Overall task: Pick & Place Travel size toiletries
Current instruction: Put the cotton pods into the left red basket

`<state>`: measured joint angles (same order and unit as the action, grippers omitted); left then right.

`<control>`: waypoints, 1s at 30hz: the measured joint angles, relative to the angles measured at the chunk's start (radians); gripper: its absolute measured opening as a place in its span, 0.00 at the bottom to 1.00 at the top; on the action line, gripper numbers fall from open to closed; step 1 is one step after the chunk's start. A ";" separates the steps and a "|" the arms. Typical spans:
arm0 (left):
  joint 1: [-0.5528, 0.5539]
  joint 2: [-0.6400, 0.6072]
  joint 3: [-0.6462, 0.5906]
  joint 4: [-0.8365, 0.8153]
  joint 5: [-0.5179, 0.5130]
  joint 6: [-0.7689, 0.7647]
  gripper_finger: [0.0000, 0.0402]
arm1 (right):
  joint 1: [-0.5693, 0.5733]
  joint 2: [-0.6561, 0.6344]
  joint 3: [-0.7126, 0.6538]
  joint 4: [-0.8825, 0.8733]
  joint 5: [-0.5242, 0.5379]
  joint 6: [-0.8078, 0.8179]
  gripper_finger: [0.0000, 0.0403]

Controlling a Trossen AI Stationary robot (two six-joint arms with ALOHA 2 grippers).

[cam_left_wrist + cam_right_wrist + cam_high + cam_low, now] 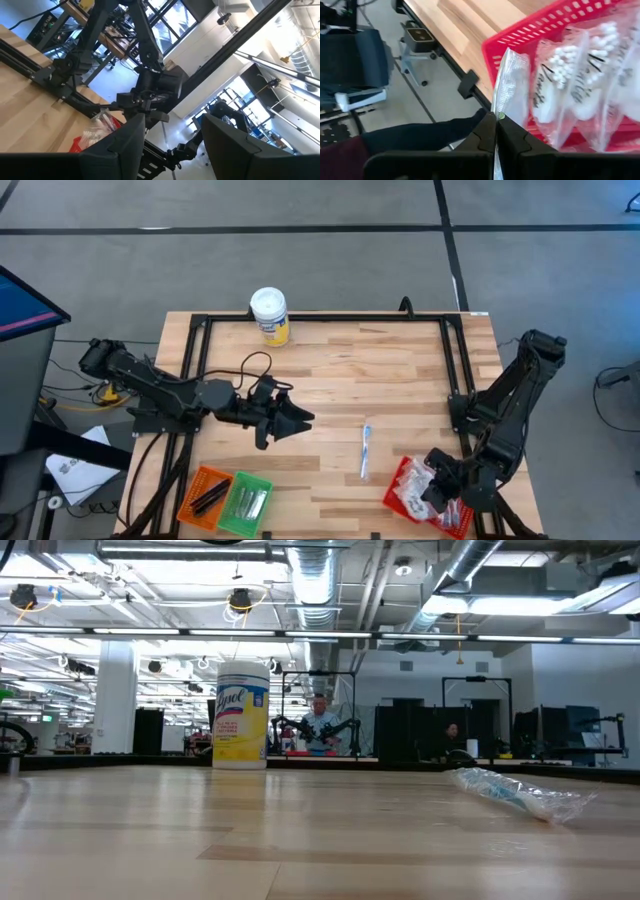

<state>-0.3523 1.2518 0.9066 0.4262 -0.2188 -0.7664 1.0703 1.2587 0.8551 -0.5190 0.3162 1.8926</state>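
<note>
Clamping the edge of a clear sachet (510,85) in the right claw (496,121), shut tight, just over the red basket (520,35); looking like a thin, limp bag of white cotton buds with black print; hanging beside more such sachets (560,85) inside that basket. Seeming well along: dark sticks sitting in the orange basket (205,492), silvery ones in the green basket (247,502); leaving probably one wrapped toothbrush (366,450) on the bench (350,370). Holding the left claw (300,420) half open and empty above the bench.
</note>
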 joint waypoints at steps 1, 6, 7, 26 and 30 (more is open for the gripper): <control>0.000 0.000 0.000 0.000 0.000 0.001 0.47 | 0.000 0.000 0.000 -0.009 -0.003 0.000 0.00; 0.000 0.000 0.000 0.000 0.000 0.008 0.47 | -0.011 0.000 0.000 -0.035 -0.006 -0.006 0.00; 0.000 0.000 0.000 0.000 0.000 0.009 0.47 | -0.017 0.000 0.000 -0.035 -0.006 -0.012 0.00; -0.002 0.000 0.000 -0.004 0.005 0.028 0.47 | -0.083 0.085 0.000 0.016 -0.110 -0.148 0.00; -0.002 0.000 0.000 -0.008 0.005 0.028 0.47 | -0.087 0.141 0.000 0.062 -0.122 -0.133 0.00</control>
<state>-0.3542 1.2518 0.9062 0.4183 -0.2134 -0.7380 0.9831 1.3994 0.8555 -0.4570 0.1947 1.7598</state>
